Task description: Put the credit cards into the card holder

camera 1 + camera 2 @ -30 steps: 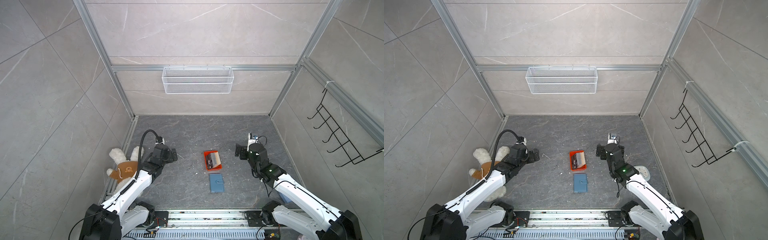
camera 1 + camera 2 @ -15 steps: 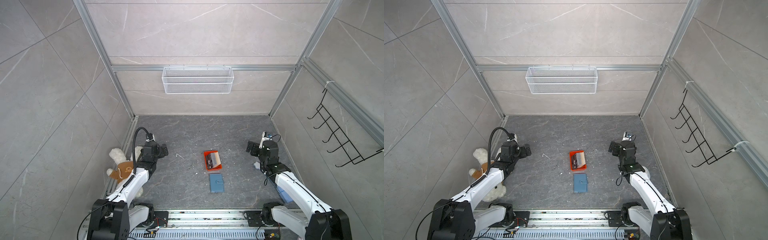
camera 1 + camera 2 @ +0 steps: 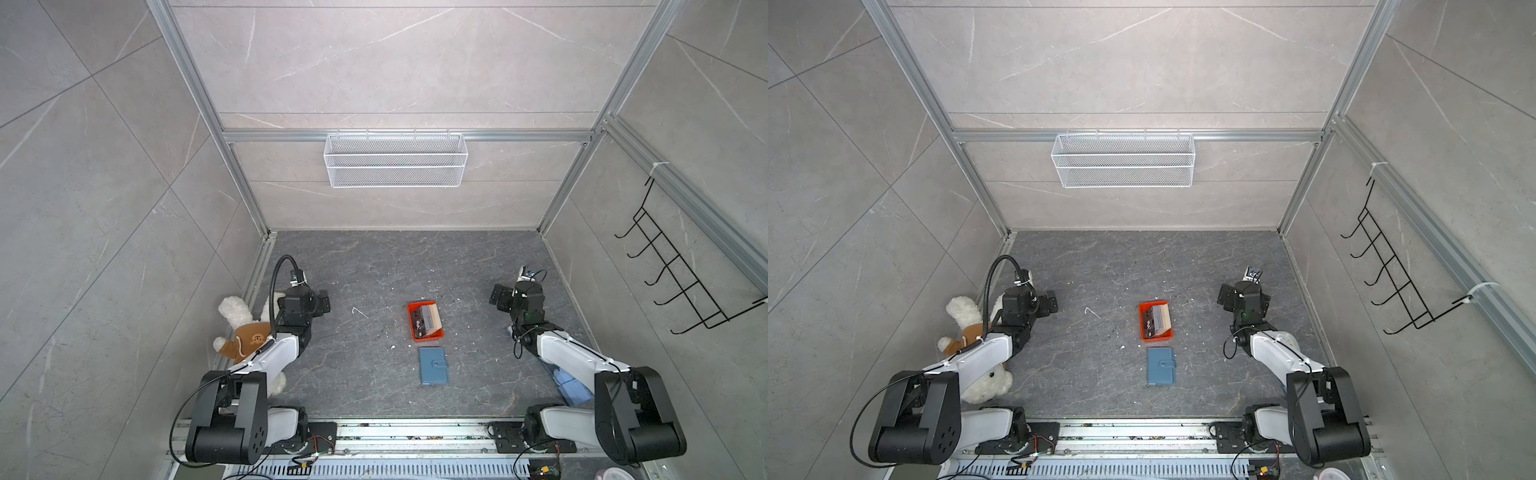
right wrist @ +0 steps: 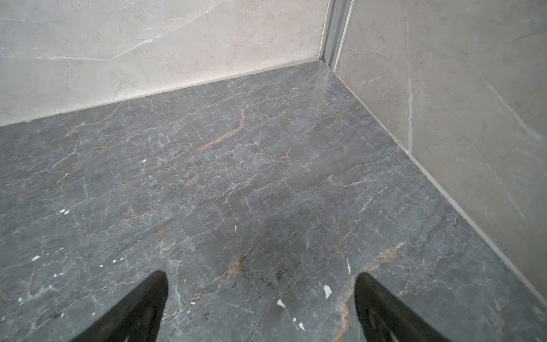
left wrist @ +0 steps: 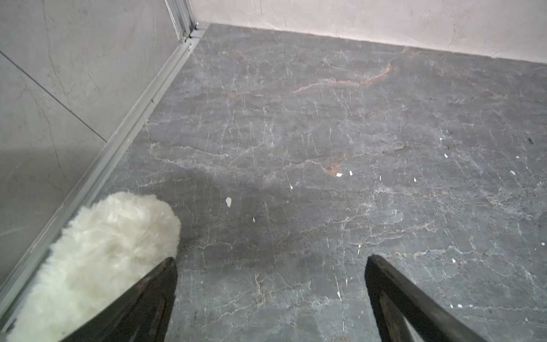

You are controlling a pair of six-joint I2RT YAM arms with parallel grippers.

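Scene check, both top views. The floor (image 3: 374, 266) is a dark grey veined stone slab, matt, flecked with small white chips.

Lower centre of the frame: one small orange plastic tray (image 3: 416, 308), rectangular and shallow-walled. Inside it are the credit cards (image 3: 424, 322), thin rigid rectangles with dark faces and small white marks. Their pale tan edges are fanned toward the tray's right side. I cannot count them singly.

Just below the tray, not touching it, lies one card holder (image 3: 433, 365). It is a flat blue leather-like book-fold, closed, with a snap tab reaching in from its right edge.

My left gripper (image 5: 270, 259) has two black tapered fingers spread wide, with only bare stone between them. One fluffy white plush toy (image 5: 112, 234), wearing a brown top in the top views, lies just beside one finger, against the left wall. My right gripper (image 4: 260, 273) is likewise spread wide and holds nothing, over bare floor at right of the frame. Both are well apart from the tray and the card holder.

Back wall, upper centre: one white wire-mesh basket (image 3: 395, 160). Right wall: one black wire hook rack (image 3: 681, 286).
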